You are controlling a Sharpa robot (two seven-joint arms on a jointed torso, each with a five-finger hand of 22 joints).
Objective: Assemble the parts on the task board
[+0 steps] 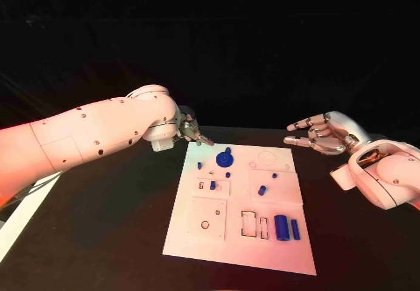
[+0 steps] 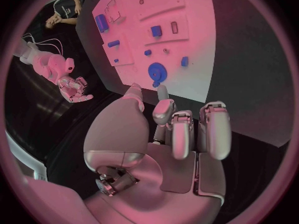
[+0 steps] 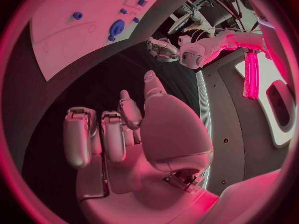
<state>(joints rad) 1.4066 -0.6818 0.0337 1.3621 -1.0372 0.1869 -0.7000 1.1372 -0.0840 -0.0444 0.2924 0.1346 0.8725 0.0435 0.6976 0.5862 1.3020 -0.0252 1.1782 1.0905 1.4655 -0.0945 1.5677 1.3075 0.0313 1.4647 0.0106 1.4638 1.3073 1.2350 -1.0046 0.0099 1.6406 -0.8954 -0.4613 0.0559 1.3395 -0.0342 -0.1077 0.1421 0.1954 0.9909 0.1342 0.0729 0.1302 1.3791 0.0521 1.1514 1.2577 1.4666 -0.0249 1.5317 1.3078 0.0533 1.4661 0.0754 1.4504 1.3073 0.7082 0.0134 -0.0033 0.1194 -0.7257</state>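
My left hand (image 2: 165,134) and right hand (image 3: 124,134) hold nothing, fingers apart. The blue parts (image 1: 281,227) lie loose on the task board (image 1: 227,248) between them. I think little is done.

parts (image 1: 224,160) lie on the task board (image 1: 219,242), mid-table (image 1: 114,242).

Left white arm (image 1: 96,130): enters from the left side of the head view, its silver many-fingered left hand (image 1: 191,132) hanging by the far left corner of the board, fingers loosely curled, nothing held. Right white arm (image 1: 385,173): enters from the right, wrist bent, its silver many-fingered right hand (image 1: 319,134) raised, palm turned inward, fingers apart and half curled, nothing held.
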